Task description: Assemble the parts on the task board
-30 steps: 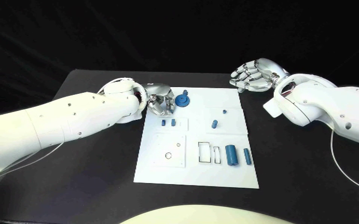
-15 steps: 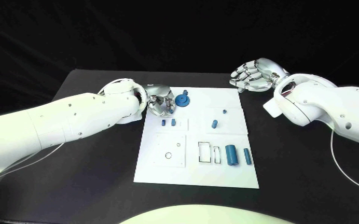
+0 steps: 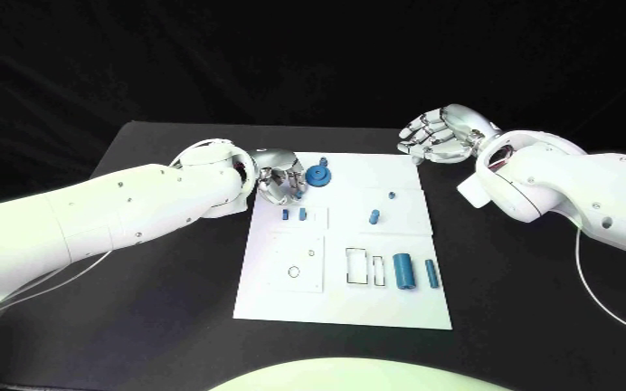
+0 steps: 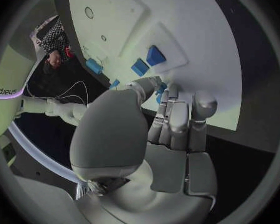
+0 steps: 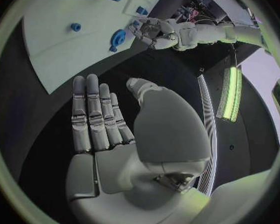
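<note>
Head view is showing the left hand (image 3: 279, 180), silver and glossy, hovering at the far left corner of the flat white board (image 3: 343, 305), its fingers curled in beside a round blue disc (image 3: 317, 175); whether it is touching the disc I cannot tell. Just nearer than that hand, two small blue blocks (image 3: 294, 214) are standing in the board. Off the board's far right corner, the right hand (image 3: 439, 134) is hanging part open, its fingers together and slightly curled, holding nothing.
</note>
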